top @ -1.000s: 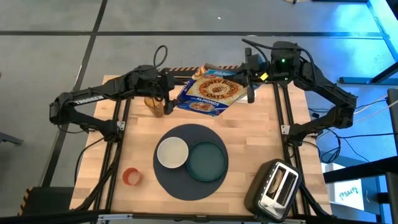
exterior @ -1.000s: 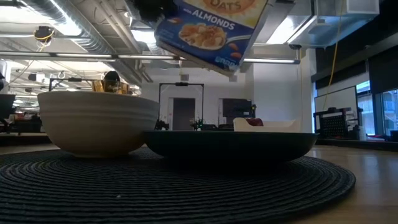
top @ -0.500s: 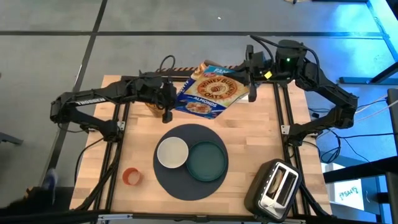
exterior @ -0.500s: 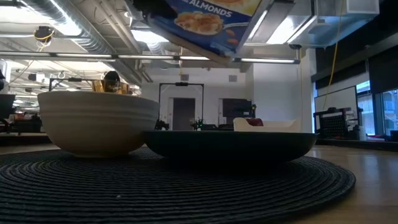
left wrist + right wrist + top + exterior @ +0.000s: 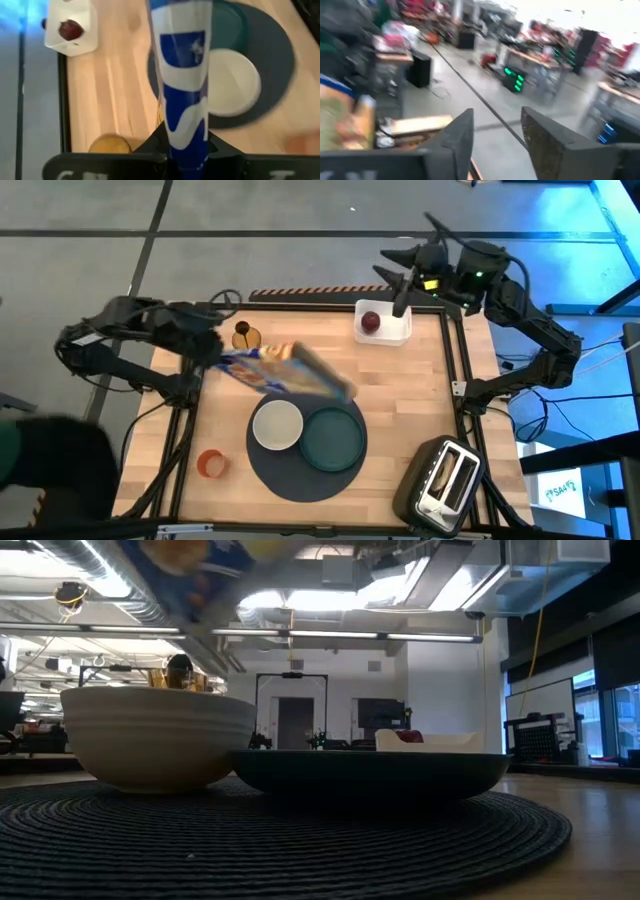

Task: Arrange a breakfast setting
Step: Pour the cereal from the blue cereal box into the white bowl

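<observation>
My left gripper [image 5: 218, 358] is shut on the blue cereal box [image 5: 288, 372], which is in the air over the table's left half, just beyond the white bowl [image 5: 277, 423]. Bowl and teal plate [image 5: 333, 437] sit on the round dark placemat [image 5: 300, 480]. The amber bottle [image 5: 243, 335] stands near the far left edge. A dark-red fruit [image 5: 371, 321] lies in a small white tray [image 5: 392, 332] at the far edge. The orange cup [image 5: 211, 464] stands at the near left. My right gripper [image 5: 497, 135] is open above the far edge, holding nothing. My left gripper pinches one end of the cereal box [image 5: 186, 150] between its two fingers [image 5: 220, 150], across its thin side. The fingers come steeply down from the table's left. The box reaches away from them toward the table's right, lifted clear of the table.
A black-and-silver toaster [image 5: 447, 480] stands at the near right corner. A person's dark shape [image 5: 45, 470] shows beside the table's near left. Bare wood lies between the white tray and the placemat.
My right gripper has opened, let go of the cereal box and drawn back up toward the far edge. My left gripper has shut on the box and pulled it toward the table's left and near side. The white tray with the fruit now shows.
</observation>
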